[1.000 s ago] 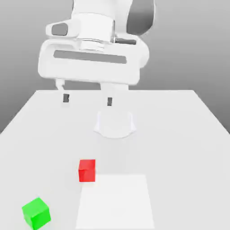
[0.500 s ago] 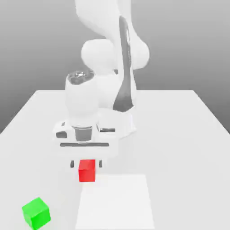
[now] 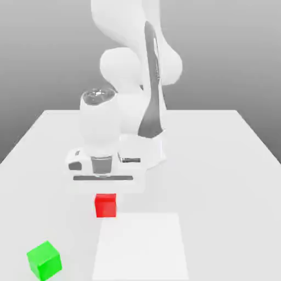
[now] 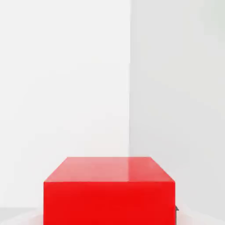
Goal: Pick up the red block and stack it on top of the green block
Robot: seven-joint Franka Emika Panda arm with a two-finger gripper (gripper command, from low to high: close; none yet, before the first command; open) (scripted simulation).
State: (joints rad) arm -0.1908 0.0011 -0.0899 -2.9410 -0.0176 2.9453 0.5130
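Arm folded low over the red block, gripper pointing down, jaws clamped on it, green block well apart

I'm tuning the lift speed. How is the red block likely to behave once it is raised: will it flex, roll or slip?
The red block looks like a rigid cube with flat faces and sharp edges, so it probably won't flex or roll. Its faces look smooth, so it might slip. Set on the green block, its flat base should sit stably.
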